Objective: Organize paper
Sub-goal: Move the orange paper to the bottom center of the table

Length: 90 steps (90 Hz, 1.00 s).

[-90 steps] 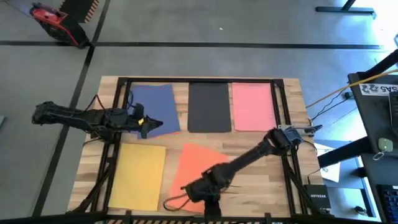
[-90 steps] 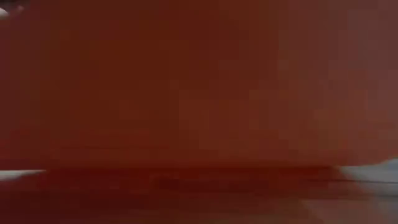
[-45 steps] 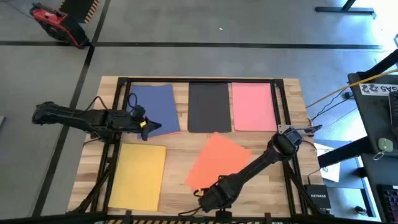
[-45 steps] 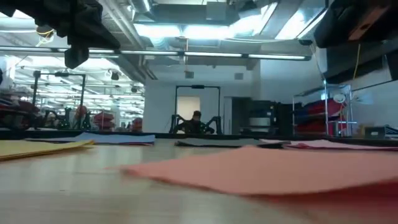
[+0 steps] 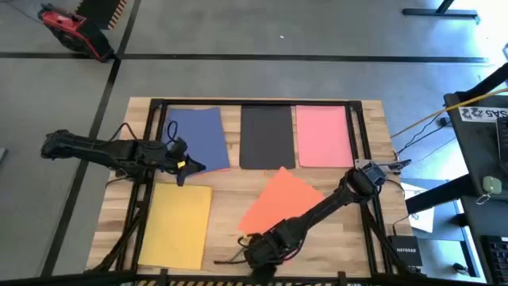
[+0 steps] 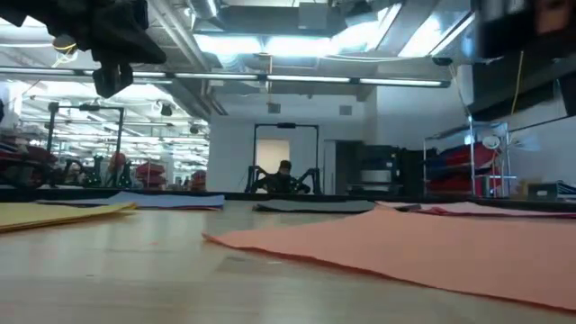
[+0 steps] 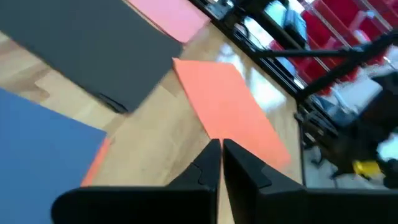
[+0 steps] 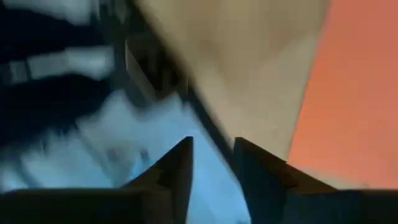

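thin, floppy orange sheet [image 5: 282,202] lying askew: best pinched at an edge. right gripper [image 5: 260,253] slightly parted, empty; left gripper [image 5: 181,165] closed, empty.

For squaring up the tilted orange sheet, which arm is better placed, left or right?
Probably the right. The right gripper sits at the near table edge just beside the orange sheet's lower corner. The left gripper, shut, hovers over the blue sheet, farther from it.
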Each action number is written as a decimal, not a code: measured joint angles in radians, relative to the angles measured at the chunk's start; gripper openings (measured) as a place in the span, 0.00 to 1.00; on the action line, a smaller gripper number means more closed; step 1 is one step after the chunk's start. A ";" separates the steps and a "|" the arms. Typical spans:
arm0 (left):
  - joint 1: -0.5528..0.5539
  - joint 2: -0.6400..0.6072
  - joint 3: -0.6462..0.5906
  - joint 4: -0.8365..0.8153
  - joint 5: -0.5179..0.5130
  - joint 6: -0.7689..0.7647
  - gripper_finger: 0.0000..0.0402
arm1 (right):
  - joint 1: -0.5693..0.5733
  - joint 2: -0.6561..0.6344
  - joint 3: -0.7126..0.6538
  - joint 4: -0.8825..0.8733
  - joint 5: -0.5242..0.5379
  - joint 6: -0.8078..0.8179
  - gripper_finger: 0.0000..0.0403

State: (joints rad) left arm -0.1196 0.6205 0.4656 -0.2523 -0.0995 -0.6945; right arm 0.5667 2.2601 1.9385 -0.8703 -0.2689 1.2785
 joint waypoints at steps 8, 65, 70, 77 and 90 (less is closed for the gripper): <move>0.001 0.000 0.000 -0.001 0.042 0.011 0.00 | -0.019 0.000 0.000 -0.018 0.147 0.074 0.05; 0.091 0.000 -0.001 -0.058 0.188 -0.067 0.00 | -0.146 -0.006 -0.252 -0.166 0.513 0.962 0.00; 0.103 0.000 -0.001 -0.061 0.214 -0.069 0.00 | -0.151 -0.007 -0.264 -0.129 0.541 0.944 0.00; 0.113 0.000 -0.001 -0.060 0.225 -0.062 0.00 | -0.150 -0.007 -0.276 -0.070 0.582 0.908 0.00; 0.124 0.000 -0.001 -0.060 0.228 -0.044 0.00 | -0.148 -0.006 -0.277 -0.009 0.582 0.714 0.00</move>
State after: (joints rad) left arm 0.0046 0.6205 0.4644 -0.3119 0.1283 -0.7386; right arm 0.4182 2.2539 1.6614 -0.8792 0.3136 1.9926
